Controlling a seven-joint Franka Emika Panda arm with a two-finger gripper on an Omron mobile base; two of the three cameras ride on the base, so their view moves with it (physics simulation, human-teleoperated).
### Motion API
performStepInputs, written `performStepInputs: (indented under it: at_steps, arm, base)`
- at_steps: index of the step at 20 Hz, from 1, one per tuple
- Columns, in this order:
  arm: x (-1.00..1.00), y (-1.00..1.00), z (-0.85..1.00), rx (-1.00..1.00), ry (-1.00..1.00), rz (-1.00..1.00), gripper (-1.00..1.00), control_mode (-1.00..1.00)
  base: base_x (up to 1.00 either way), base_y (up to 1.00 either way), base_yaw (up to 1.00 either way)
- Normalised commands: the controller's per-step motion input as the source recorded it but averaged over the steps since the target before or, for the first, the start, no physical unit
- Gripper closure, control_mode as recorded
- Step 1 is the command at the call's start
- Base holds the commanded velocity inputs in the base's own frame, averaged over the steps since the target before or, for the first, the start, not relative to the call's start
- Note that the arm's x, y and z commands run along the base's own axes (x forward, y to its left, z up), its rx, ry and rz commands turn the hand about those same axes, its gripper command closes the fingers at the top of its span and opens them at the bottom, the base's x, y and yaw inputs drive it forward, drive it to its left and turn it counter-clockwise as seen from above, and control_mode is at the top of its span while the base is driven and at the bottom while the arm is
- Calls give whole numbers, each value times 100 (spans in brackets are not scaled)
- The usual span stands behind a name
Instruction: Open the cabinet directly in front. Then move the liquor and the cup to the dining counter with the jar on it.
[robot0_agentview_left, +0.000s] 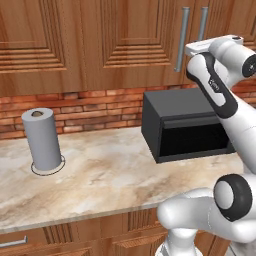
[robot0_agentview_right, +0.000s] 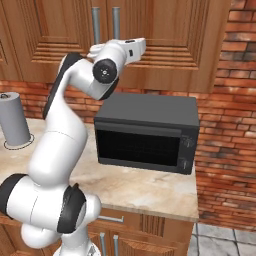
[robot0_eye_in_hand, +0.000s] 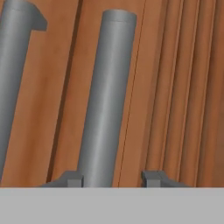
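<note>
- The cabinet (robot0_agentview_left: 125, 40) hangs on the wall above the worktop, directly ahead of the arm. Its doors are shut and flush, brown wood with a visible grain and stepped raised-panel mouldings.
- Note the two bar handles (robot0_agentview_left: 183, 40) at the meeting edge of the doors — long, round, matt silver rods. Their long axis runs vertically in both base views; in the hand view they appear tilted, leaning slightly to the right, because the camera is rolled.
- In the hand view, the nearer handle (robot0_eye_in_hand: 107, 100) runs from top centre down to the bottom, passing between the two dark fingertips (robot0_eye_in_hand: 73, 179). The second handle (robot0_eye_in_hand: 15, 78) lies at the left edge, with its stand-off bracket visible at the top.
- The gripper (robot0_eye_in_hand: 113, 179) has its jaws parted, one finger on each side of the nearer handle. You cannot tell from the pictures whether the pads touch the rod.
- The hand (robot0_agentview_right: 131, 49) is raised to the level of the lower handle ends, pointing toward the door face.
- Below the cabinet runs a red brick backsplash (robot0_agentview_left: 85, 107) with pale mortar lines.
- A black box-shaped microwave (robot0_agentview_right: 145, 132) sits on the beige, brown-veined marble worktop (robot0_agentview_left: 110, 175) — beneath the handles.
- A grey paper-towel roll (robot0_agentview_left: 44, 140) stands upright on a round base at the left, well apart from the microwave.
</note>
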Motion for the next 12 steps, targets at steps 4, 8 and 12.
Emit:
performStepInputs:
  at_steps: [4,8,12]
  arm:
    - [-11,0,-1,0,4,4,100,-100]
    - [-19,0,0,0,8,8,100,-100]
    - [-20,-1,0,0,10,9,100,-100]
  base:
    - [0,0,0]
    - [0,0,0]
    - [0,0,0]
